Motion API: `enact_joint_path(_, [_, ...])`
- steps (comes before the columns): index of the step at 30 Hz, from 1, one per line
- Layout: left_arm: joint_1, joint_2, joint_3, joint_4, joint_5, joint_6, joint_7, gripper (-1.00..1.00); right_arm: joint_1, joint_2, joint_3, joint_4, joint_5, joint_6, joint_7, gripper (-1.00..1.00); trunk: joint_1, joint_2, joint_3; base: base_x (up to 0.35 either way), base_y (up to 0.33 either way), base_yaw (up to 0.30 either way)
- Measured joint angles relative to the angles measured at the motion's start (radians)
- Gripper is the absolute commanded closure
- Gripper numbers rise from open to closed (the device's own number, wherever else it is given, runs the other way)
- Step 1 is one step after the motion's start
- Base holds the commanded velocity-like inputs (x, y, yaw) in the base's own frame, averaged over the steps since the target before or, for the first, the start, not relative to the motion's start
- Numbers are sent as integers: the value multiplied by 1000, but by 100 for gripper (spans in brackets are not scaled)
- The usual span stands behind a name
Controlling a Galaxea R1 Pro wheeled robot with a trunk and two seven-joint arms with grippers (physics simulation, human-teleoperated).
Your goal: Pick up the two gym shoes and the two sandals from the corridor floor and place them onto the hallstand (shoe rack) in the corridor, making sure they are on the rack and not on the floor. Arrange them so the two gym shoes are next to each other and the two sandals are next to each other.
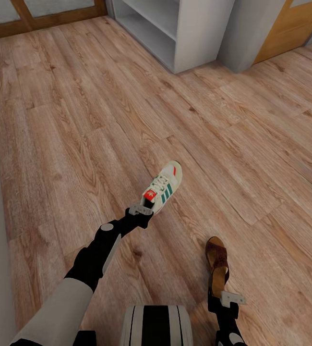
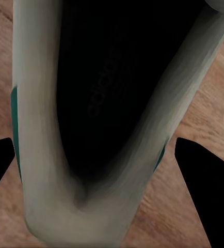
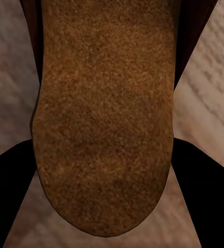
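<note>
The corridor floor [image 1: 79, 120] of light brown wood-grain planks spans nearly the whole frame. The pale grey hallstand [image 1: 194, 33] stands on it at the upper centre, with wood-framed doors at the upper left and upper right corners.

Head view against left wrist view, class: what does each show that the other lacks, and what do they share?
Head view alone: the hallstand standing ahead, the brown sandal at the right end effector, the shoe's laces and red label, and the left end effector open around its heel.

Left wrist view alone: a look down into the shoe's dark inside, with faint lettering on the insole, and a dark fingertip on each side.

Both: the gym shoe, its green stripes, and the corridor floor.
</note>
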Motion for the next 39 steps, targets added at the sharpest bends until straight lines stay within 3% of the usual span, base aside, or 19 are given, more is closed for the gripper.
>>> enact_joint_path(13, [16, 3, -2, -3, 0, 11, 2, 100, 0, 0, 2, 0, -1, 0, 2, 100, 0, 0, 0, -3, 0, 0])
enact_joint_path(31, [18, 11, 0, 1, -3, 11, 6, 100, 0, 1, 7, 0, 2, -1, 4, 100, -8, 4, 70, 0, 0, 0])
enact_joint_path(39, [50, 16, 5, 7, -6, 11, 10, 100, 0, 2, 7, 0, 2, -1, 4, 100, -12, 6, 100, 0, 0, 0])
